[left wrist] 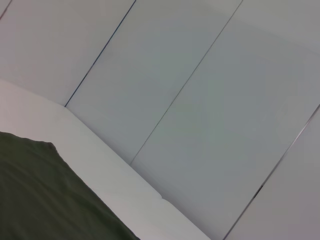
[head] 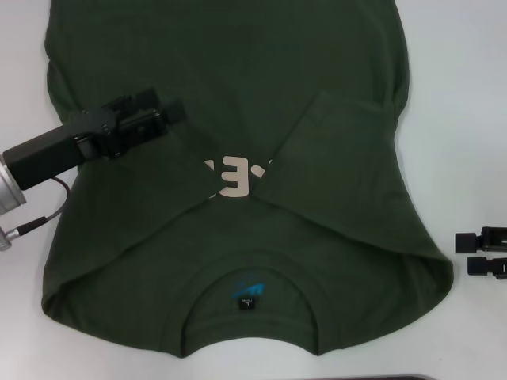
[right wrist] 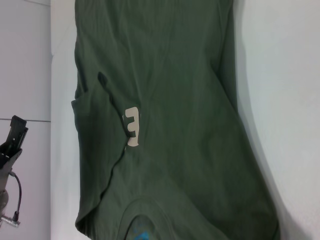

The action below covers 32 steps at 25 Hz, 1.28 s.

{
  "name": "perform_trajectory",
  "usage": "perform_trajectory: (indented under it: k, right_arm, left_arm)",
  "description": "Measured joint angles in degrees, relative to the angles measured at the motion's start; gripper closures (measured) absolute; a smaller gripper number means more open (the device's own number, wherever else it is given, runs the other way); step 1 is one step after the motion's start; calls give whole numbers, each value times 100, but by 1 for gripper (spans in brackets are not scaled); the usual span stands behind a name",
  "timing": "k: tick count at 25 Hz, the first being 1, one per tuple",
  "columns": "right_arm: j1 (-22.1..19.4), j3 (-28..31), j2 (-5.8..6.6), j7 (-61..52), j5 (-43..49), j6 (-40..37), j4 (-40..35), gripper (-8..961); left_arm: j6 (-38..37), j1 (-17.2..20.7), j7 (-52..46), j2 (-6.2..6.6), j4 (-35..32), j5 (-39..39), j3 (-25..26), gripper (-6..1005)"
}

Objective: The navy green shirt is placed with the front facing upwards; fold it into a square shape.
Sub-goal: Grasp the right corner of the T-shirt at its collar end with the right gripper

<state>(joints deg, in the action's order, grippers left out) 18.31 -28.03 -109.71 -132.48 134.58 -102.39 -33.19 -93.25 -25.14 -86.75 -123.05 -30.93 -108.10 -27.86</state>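
Note:
The navy green shirt [head: 238, 79] lies flat on the white table [head: 467, 95] with its collar [head: 249, 277] and neck label [head: 248, 294] nearest me. Both sleeves are folded inward over the chest, the left sleeve [head: 150, 186] and the right sleeve [head: 333, 150] covering part of the pale letters [head: 238, 178]. My left gripper [head: 173, 112] hovers over the shirt's left side, just beyond the folded left sleeve. My right gripper [head: 475, 252] hovers open above the table, right of the shirt's shoulder. The right wrist view shows the shirt [right wrist: 175, 125] and one letter [right wrist: 132, 127].
A cable [head: 47, 214] hangs from the left arm over the table's left side. The left wrist view shows a corner of the shirt [left wrist: 45, 200], the table edge [left wrist: 100, 160] and grey wall panels [left wrist: 200, 100]. Bare table lies right of the shirt.

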Motion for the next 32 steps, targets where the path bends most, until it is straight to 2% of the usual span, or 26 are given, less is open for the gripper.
perform_trajectory:
  k: [5, 11, 14, 20, 32]
  right_arm:
    - [-53, 28, -80, -211, 6, -96, -402, 72]
    - [-15, -28, -334, -653, 83, -450, -1178, 76]
    - [100, -48, -432, -726, 273, -485, -1336, 77]
    - [259, -49, -485, -779, 607, -444, -1299, 77]
    - [284, -84, -512, -892, 750, -364, -1295, 76]
  left_arm:
    - [0, 5, 0, 0, 0, 0, 6, 115]
    - [0, -12, 0, 0, 0, 0, 8, 114]
    - [0, -13, 0, 0, 0, 0, 3, 114]
    - [3, -11, 0, 0, 0, 0, 10, 114]
    - [37, -18, 0, 0, 0, 0, 0, 114]
